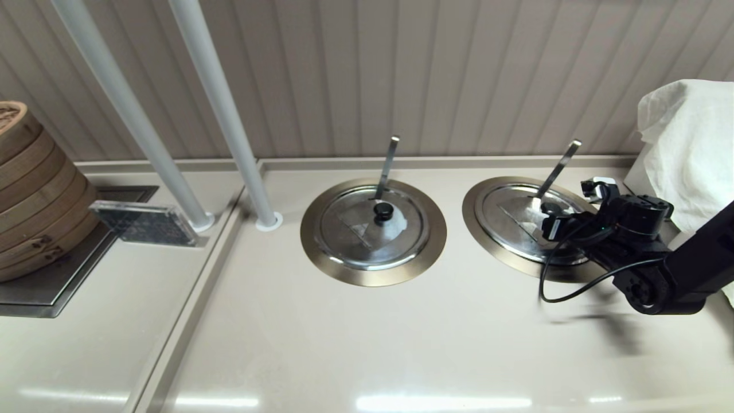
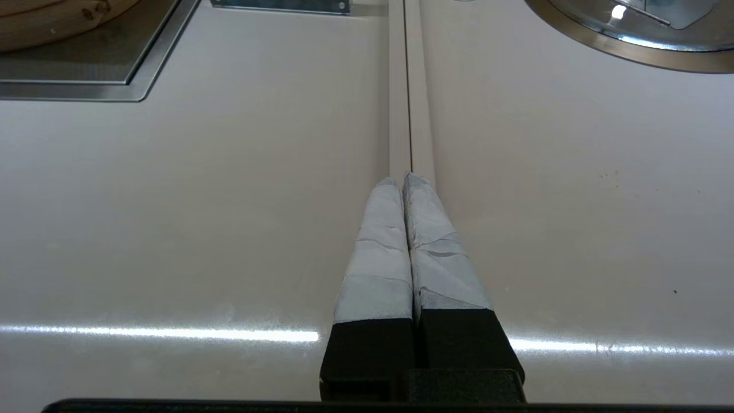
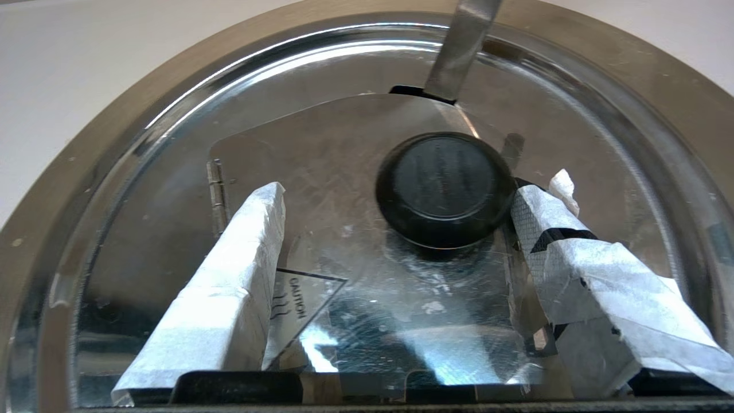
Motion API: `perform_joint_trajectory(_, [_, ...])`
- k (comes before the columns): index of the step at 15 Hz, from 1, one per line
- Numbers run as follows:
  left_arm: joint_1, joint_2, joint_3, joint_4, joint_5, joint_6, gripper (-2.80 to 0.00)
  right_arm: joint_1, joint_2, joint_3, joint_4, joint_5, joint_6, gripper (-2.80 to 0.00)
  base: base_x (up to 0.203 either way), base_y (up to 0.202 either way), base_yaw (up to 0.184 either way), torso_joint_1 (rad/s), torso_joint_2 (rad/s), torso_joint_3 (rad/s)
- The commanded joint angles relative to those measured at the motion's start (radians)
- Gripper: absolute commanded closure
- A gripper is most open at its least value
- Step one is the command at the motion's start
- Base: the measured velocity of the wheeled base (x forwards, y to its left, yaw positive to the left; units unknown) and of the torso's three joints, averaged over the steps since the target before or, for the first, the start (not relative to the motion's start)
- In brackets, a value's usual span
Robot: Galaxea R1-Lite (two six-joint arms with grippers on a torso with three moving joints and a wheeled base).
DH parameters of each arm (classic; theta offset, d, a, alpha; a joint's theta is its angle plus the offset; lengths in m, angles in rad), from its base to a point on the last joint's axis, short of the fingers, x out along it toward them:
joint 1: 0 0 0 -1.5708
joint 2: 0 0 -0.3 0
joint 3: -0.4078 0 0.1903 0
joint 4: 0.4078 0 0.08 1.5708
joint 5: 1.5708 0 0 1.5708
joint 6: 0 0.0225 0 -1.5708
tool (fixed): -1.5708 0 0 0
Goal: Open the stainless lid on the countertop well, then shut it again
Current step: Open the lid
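Note:
The stainless lid (image 1: 516,221) lies flat in the countertop well (image 1: 471,212) at the right, its flat utensil handle (image 1: 559,166) slanting up through the far edge. My right gripper (image 1: 573,209) hovers over the lid's centre, partly covering the black knob (image 1: 550,207). In the right wrist view the gripper (image 3: 417,186) is open. The knob (image 3: 444,186) sits between the taped fingers (image 3: 241,258), close against the one on its other side. The lid (image 3: 344,143), bronze ring (image 3: 74,172) and handle (image 3: 461,46) show around it. My left gripper (image 2: 401,179) is shut and empty above the countertop seam.
The twin lid (image 1: 355,229) with a near-upright handle sits in the middle well; its ring edge (image 2: 631,51) shows in the left wrist view. Stacked bamboo steamers (image 1: 34,189) stand far left, a clear plastic block (image 1: 143,222) and two poles (image 1: 223,115) beside them. White paper (image 1: 688,149) is at the right.

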Motion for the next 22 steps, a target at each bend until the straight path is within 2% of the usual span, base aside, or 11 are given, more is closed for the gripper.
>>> perform_joint_trajectory(1, [0.001,0.0,0.0,0.0,0.0,-0.001,0.0,0.011,-0.006,0.003,-0.007,0.001,0.017,-2.8,0.0,0.0,0.0,0.0,0.0,0.0])
perform_joint_trajectory(15, [0.001,0.0,0.0,0.0,0.0,-0.001,0.0,0.049,-0.147,0.052,0.022,0.001,0.05,-2.8,0.0,0.0,0.0,0.0,0.0,0.0])
perform_joint_trajectory(22, [0.001,0.0,0.0,0.0,0.0,-0.001,0.0,0.109,-0.213,0.1,0.022,-0.02,0.049,-2.8,0.0,0.0,0.0,0.0,0.0,0.0])
